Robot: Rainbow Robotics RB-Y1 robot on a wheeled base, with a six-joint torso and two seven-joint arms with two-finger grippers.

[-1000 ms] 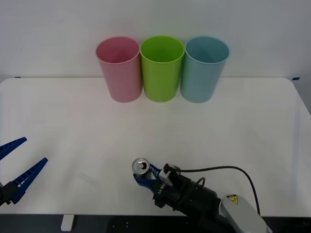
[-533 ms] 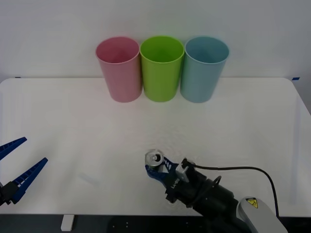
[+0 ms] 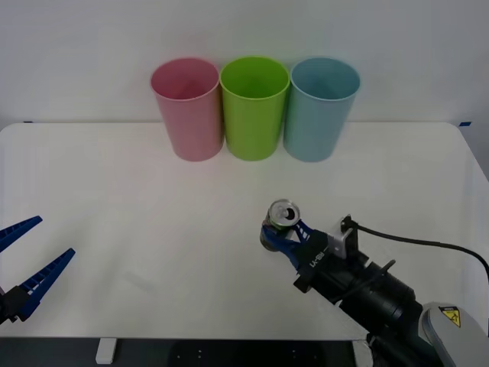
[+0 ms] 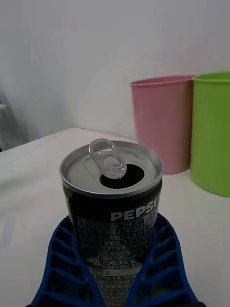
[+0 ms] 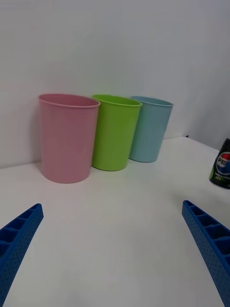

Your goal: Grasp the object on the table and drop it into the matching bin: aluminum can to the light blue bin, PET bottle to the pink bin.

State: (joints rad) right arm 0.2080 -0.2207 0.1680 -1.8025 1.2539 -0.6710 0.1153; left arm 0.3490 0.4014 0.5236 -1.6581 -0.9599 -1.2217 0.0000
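Observation:
The aluminum can [image 3: 283, 217] has a silver top with an open tab and a dark printed side. It is upright, and my right gripper [image 3: 277, 235] is shut on its lower body, right of the middle of the white table [image 3: 114, 191]. In the right wrist view the blue fingers [image 4: 160, 268] clasp the can [image 4: 112, 201] from both sides. The light blue bin [image 3: 321, 107] stands at the back, rightmost of three bins, and the pink bin [image 3: 188, 107] is leftmost. My left gripper [image 3: 30, 264] waits open at the near left edge.
A lime green bin [image 3: 254, 107] stands between the pink and light blue ones, all touching in a row at the table's far edge. The left wrist view shows the same row [image 5: 115, 132] and the can [image 5: 221, 165] far off to one side.
My right gripper has carried the can to the right and farther from the near edge, toward the bins. The left arm has not moved.

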